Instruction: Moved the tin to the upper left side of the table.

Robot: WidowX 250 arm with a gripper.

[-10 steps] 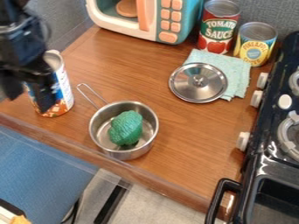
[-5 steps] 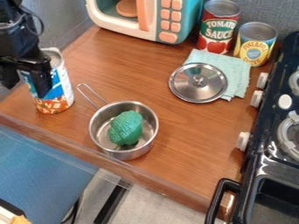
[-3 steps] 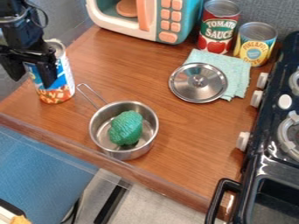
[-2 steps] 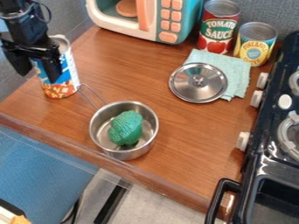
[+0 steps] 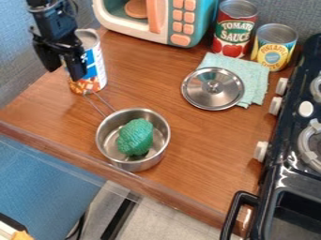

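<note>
We have the hand (image 5: pixel 63 75) open, its fingers apart, in front and left of the tin (image 5: pixel 95 58) on the desk (image 5: pixel 194 145) (whether they touch, we cannot tell).

Tin (image 5: pixel 97 58): displaced away from the front edge of the tabletop (image 5: pixel 188 136). Initial position: left of the saucepan (image 5: pixel 133 164), beside its handle. Current position: behind the tip of the saucepan handle, the tin's base now overlapping that tip in the view; contact cannot be confirmed. Tool (image 5: pixel 64 72): shifted in the same direction, from the far left of the saucepan to behind and left of it, nearer the saucepan handle than at first
</note>
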